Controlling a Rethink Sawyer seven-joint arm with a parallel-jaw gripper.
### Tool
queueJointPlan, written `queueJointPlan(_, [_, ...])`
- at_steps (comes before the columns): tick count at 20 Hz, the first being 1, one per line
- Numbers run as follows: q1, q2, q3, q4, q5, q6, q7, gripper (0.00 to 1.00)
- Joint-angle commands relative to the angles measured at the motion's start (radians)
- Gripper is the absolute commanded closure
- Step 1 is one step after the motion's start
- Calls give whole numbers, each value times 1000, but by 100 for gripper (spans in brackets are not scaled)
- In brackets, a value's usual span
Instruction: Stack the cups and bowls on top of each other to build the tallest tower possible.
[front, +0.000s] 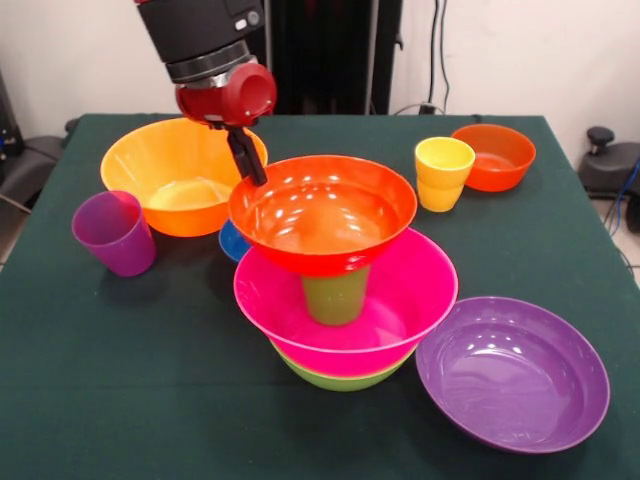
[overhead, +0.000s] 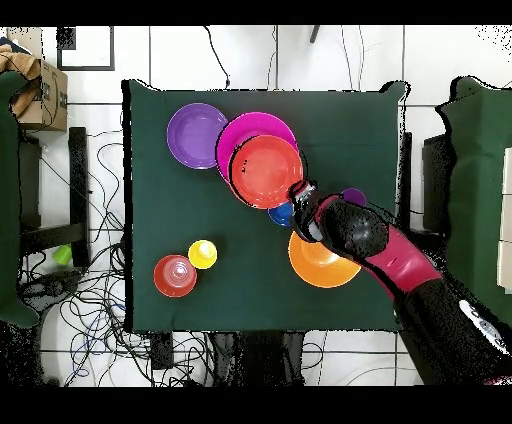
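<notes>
A dark green worktop (front: 120, 400) sits on a white tiled floor (overhead: 260, 55), with a cardboard box (overhead: 45, 95) off one side and tangled black cables (overhead: 90, 310) trailing beside it.

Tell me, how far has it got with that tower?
Four pieces are stacked: lime green bowl, pink bowl, green cup, red-orange bowl. The end effector is at that top bowl's rim; whether it grips it is unclear. The yellow cup, purple cup and other bowls sit loose on the table.
</notes>
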Motion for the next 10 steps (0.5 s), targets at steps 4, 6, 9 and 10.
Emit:
queueJointPlan(4, [33, 44, -37, -111, -31, 123, 20, 100])
queueJointPlan(6, [36, 46, -40, -116, -34, 123, 22, 100])
queueJointPlan(9, [36, 45, -37, -113, -37, 120, 25, 100])
queueJointPlan(10, [34, 47, -33, -109, -37, 116, 26, 100])
